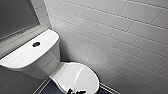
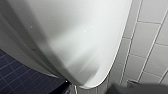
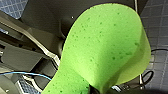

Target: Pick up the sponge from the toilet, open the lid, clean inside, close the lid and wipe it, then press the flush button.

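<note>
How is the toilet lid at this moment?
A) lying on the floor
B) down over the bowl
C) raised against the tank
B: the head view shows the white lid lying shut and flat in front of the tank; the sponge sits close before the right wrist camera.

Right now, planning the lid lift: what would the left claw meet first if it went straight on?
Most likely the toilet's closed lid, right ahead; depth is unclear.

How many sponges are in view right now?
1. The sponge is close up in the right wrist view, bent, apparently gripped by the right tool over the dark tiled floor. None sits on the toilet tank or lid; another could be hidden elsewhere.
</note>
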